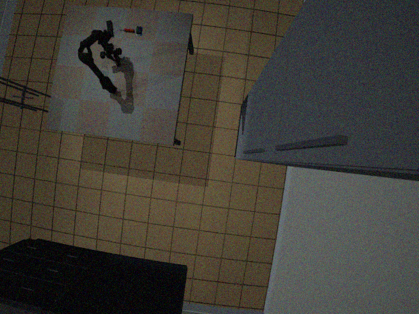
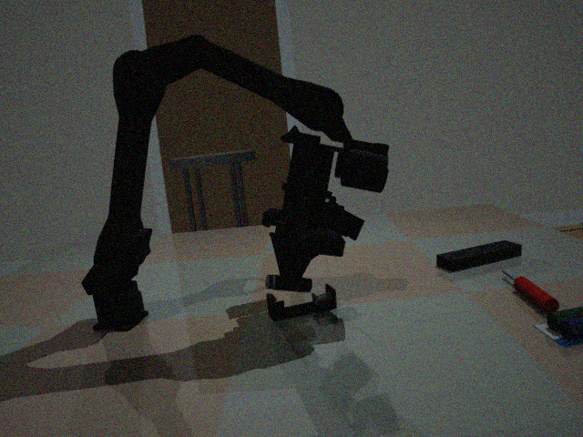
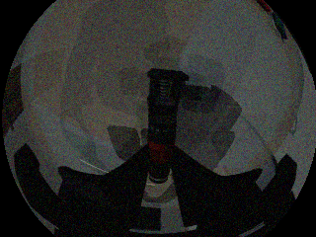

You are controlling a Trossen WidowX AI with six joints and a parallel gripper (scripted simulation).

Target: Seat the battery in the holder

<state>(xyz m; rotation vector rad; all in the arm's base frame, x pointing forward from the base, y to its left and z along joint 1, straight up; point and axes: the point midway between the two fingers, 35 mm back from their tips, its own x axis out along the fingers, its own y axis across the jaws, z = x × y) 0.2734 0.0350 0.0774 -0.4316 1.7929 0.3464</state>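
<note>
The scene is dim. My gripper [image 2: 288, 280] [image 3: 160, 149] is shut on the dark battery [image 2: 288, 282] [image 3: 162, 109], which lies level between the fingertips. It hangs a short way above the black holder [image 2: 301, 306], an open cradle with raised ends on the table. In the wrist view the battery points away from the fingers, and the holder [image 3: 211, 118] shows as a dark shape behind and right of it. In the top view the arm [image 1: 96, 61] is small on the pale table [image 1: 152, 101]; the holder cannot be made out there.
A black flat bar [image 2: 477, 254] lies at the right of the table. A red-handled screwdriver [image 2: 534, 291] [image 1: 128, 30] and a green and blue block [image 2: 567, 320] [image 1: 139, 31] lie near the right edge. The arm's base [image 2: 115, 300] stands at left.
</note>
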